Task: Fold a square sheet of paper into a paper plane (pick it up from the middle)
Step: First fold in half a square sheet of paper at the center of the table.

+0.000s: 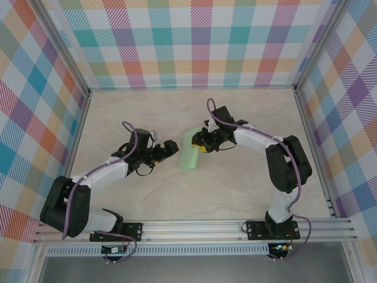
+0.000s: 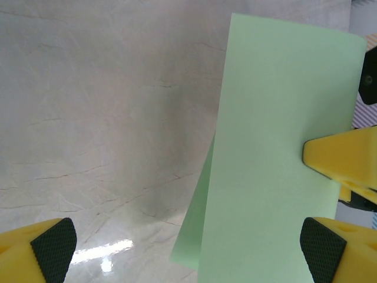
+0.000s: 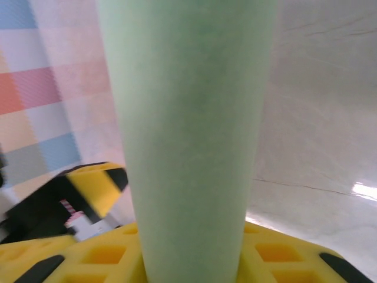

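Top external view: the right pincer (image 1: 202,143) is pressed shut on the far right edge of the pale green sheet of paper (image 1: 190,154), which is doubled over into a long strip. Whether the strip's near end rests on the counter (image 1: 247,112) I cannot tell. The left pincer (image 1: 171,146) sits just left of the sheet, spread wide and holding nothing. In the left wrist view the sheet lies between its fingertips (image 2: 54,247), close to the right one.

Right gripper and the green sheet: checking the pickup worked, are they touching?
Touching. In the right wrist view the right gripper has its jaws shut on the sheet of paper, which rises from between them.
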### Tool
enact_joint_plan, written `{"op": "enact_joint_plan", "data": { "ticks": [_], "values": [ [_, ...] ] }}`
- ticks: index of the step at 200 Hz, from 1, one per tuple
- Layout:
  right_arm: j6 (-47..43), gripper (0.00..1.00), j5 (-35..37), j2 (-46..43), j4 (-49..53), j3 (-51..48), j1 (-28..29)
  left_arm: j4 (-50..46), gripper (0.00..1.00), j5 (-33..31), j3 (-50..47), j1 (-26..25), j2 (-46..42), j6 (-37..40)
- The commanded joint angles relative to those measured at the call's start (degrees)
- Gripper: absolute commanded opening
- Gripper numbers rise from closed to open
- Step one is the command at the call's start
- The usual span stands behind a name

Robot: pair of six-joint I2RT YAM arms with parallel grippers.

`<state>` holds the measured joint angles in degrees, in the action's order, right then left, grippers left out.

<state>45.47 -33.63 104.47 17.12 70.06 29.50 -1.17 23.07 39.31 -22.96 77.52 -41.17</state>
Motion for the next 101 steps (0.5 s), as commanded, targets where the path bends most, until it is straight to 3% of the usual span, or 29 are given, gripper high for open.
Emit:
{"op": "enact_joint_plan", "data": {
  "ticks": [1,59,88,101],
  "values": [
    [1.7,0.36,-8.8,2.5,-6.3,-0.4,-0.3,2.5,1.00,5.4,1.4,0.5,1.8,-1.6],
    [-6.2,0.44,0.7,8.6,7.2,3.4,-0.7,3.2,0.99,6.8,0.6,0.2,5.1,-2.3],
    [-8.1,0.58,4.5,8.8,10.4,4.5,-1.1,3.4,0.98,7.6,1.4,-0.7,6.6,-2.1],
    [-8.9,0.60,5.9,8.2,11.8,4.9,-1.3,3.3,0.97,8.3,2.1,-1.1,7.7,-2.0]
  ]
}}
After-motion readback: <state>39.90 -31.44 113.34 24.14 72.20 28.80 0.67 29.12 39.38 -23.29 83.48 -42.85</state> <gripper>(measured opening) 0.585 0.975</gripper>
